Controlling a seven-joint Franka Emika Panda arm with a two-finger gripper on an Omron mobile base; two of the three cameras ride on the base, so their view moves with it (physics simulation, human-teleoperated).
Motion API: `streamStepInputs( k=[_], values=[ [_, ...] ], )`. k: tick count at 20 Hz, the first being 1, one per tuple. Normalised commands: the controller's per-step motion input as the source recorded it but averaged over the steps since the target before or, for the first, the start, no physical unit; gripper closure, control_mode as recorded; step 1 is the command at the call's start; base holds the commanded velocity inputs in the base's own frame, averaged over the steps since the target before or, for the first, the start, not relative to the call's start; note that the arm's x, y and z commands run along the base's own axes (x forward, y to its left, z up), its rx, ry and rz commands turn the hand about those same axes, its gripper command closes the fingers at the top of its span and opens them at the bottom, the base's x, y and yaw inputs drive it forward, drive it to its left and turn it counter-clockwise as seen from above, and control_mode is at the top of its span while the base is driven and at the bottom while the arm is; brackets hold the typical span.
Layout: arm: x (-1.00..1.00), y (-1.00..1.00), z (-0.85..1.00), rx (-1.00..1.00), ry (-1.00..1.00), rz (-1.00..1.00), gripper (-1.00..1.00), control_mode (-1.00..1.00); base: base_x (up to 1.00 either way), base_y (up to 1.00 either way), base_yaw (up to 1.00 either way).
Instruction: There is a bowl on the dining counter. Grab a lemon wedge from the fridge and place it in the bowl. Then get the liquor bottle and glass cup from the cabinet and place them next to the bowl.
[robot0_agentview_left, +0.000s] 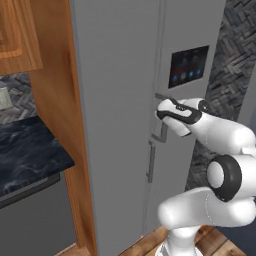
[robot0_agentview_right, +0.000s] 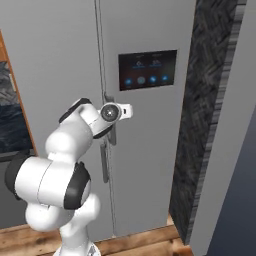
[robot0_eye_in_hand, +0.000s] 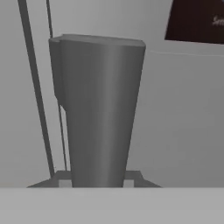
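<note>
The fridge (robot0_agentview_left: 115, 100) is a tall grey two-door unit right in front of me, with both doors closed. My gripper (robot0_agentview_left: 162, 114) is pressed against the vertical bar handle (robot0_agentview_left: 163, 134) of the right-hand door, just below the black dispenser panel (robot0_agentview_left: 188, 66). In the hand view the grey handle (robot0_eye_in_hand: 100, 109) runs up between my fingertips (robot0_eye_in_hand: 64, 182), which sit against both of its sides, so the gripper (robot0_eye_in_hand: 97, 183) is shut on it. From the right base view the hand (robot0_agentview_right: 114, 112) covers the middle of that handle (robot0_agentview_right: 113, 136). The lemon wedge, bowl, liquor bottle and glass cup are out of view.
A second bar handle (robot0_agentview_left: 150, 162) sits lower on the left door. An orange-brown wooden panel (robot0_agentview_left: 57, 100) flanks the fridge, with a wooden cupboard (robot0_agentview_left: 17, 37) and a dark marble worktop (robot0_agentview_left: 25, 150) to its left. A dark herringbone wall (robot0_agentview_right: 200, 125) stands on the right.
</note>
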Motion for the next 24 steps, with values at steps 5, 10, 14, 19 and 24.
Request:
streamStepInputs(
  k=[5,10,14,19,24],
  values=[
    [-0.70,-0.95,0.00,0.05,0.00,0.00,1.00,-1.00,0.00,0.00,0.00],
    [-0.94,-1.00,0.00,0.07,-0.01,0.00,1.00,-1.00,0.00,0.00,0.00],
    [-0.96,-1.00,0.00,0.08,0.00,-0.02,1.00,-1.00,0.00,0.00,0.00],
    [-0.78,-1.00,0.00,0.06,0.00,-0.07,1.00,-1.00,0.00,0.00,0.00],
    [-0.55,-1.00,0.02,0.03,0.00,-0.05,1.00,-1.00,0.00,0.00,0.00]
  ],
)
